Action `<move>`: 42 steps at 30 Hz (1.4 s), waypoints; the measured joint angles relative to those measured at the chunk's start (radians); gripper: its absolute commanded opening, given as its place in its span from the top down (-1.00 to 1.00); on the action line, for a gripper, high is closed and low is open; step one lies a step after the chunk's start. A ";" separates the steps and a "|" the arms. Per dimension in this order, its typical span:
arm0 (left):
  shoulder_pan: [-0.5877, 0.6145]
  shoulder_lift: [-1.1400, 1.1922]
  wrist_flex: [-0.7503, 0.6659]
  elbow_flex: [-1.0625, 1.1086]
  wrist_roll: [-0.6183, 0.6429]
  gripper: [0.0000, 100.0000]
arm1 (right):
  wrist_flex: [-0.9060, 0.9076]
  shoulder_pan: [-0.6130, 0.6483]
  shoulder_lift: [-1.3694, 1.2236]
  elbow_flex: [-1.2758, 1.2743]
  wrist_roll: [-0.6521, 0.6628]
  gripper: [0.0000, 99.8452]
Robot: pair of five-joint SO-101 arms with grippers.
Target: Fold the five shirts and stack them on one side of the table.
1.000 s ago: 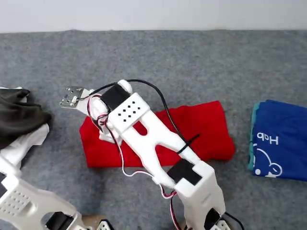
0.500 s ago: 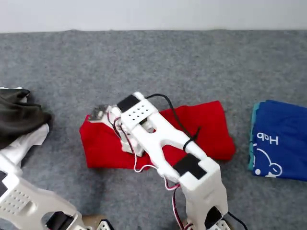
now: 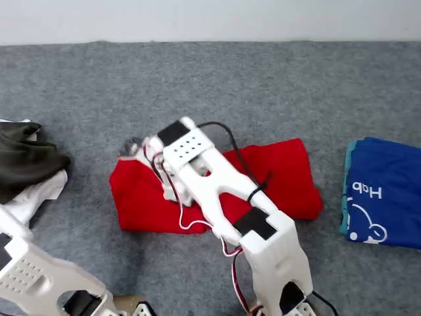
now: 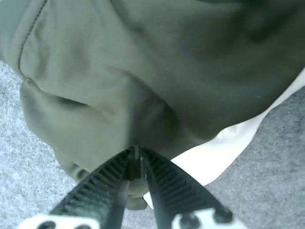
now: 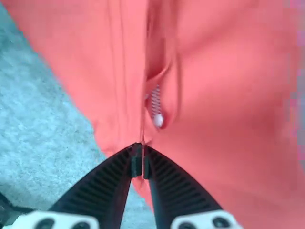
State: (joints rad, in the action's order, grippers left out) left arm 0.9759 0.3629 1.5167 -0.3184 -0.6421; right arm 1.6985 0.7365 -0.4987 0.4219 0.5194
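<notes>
High view has the red shirt lying mid-way across the table, long axis running left to right, with the right gripper down at its far left corner, jaws pressed together, so any fold would sweep rightward.

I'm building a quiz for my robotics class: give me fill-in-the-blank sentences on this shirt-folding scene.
The right gripper sits at the red shirt, its jaws ___.
The olive shirt lies on a white shirt at the high view's ___ edge.
The blue shirt has print coloured ___.
Missing words: shut; left; white.
</notes>
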 measured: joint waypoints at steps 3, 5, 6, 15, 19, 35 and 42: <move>0.000 0.000 0.000 0.000 -0.002 0.97 | 0.018 0.026 0.006 0.066 0.000 0.98; 0.000 0.000 0.000 0.000 -0.002 0.97 | 0.014 0.060 0.006 0.074 0.000 0.98; 0.000 0.000 0.000 0.000 -0.002 0.97 | 0.003 0.078 0.006 0.074 0.000 0.98; 0.000 0.000 0.028 -0.006 -0.005 0.97 | -0.161 0.129 -0.209 0.074 0.002 0.98; 0.000 0.000 0.098 -0.084 -0.005 0.97 | -0.180 0.114 -0.259 0.112 0.002 0.98; 0.032 -0.097 0.215 -0.290 0.038 0.97 | 0.055 -0.141 -0.054 0.259 -0.110 0.98; 0.018 -0.233 0.215 -0.135 0.038 0.97 | 0.055 -0.370 0.083 0.064 -0.118 0.98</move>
State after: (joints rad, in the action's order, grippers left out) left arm 0.9943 0.1297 1.7315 -0.4534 -0.6038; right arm 1.7538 0.3667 -0.4158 0.4864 0.4012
